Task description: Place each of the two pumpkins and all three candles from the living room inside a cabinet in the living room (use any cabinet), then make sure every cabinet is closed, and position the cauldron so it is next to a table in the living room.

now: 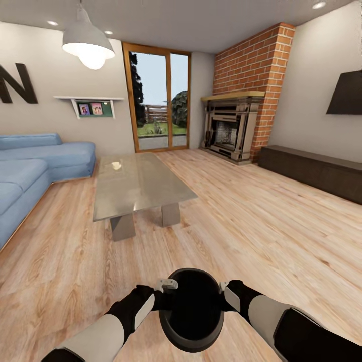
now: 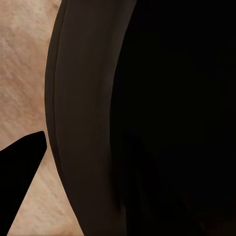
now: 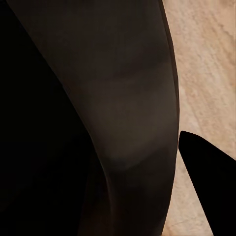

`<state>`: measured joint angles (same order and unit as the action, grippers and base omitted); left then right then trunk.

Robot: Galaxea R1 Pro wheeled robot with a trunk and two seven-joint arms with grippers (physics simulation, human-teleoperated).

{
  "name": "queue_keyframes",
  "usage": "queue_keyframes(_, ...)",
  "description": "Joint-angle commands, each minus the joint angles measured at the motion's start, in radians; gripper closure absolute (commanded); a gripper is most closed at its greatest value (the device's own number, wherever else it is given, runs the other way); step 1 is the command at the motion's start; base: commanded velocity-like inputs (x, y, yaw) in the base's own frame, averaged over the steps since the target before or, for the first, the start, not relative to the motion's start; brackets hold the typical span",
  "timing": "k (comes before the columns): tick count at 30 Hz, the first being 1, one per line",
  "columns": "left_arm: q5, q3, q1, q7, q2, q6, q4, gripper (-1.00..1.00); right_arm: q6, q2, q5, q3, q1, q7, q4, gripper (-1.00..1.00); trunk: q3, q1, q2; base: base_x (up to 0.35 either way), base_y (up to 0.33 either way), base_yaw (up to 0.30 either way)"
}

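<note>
Both hands, left hand [image 1: 168,286] and right hand [image 1: 223,290], are clamping the cauldron [image 1: 193,309] at opposite rim sides; rigid, glossy, likely slippery and heavyish.

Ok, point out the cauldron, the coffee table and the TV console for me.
cauldron [image 1: 192,306]: head view, dark inside of its mouth, between both arms.
coffee table [image 1: 138,183]: head view, bare glossy top.
TV console [image 1: 311,171]: head view, its dark front along the right wall.
</note>
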<state>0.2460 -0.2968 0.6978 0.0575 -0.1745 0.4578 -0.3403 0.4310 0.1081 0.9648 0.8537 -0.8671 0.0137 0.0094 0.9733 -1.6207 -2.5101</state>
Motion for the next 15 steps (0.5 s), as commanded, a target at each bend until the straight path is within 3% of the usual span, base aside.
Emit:
queue_keyframes(1, -0.025, -0.005, 0.000, -0.035, 0.000, 0.004, 0.001, 1.00, 0.003, 0.001, 0.020, 0.002, -0.001, 0.002, -0.002, 1.00, -0.001, 0.000, 0.000, 0.000, 0.000, 0.000)
queue_keyframes(15, -0.025, -0.005, 0.000, -0.035, 0.000, 0.004, 0.001, 1.00, 0.003, 0.000, 0.020, 0.002, -0.001, 0.002, -0.002, 1.00, -0.023, 0.000, 0.000, 0.000, 0.000, 0.000)
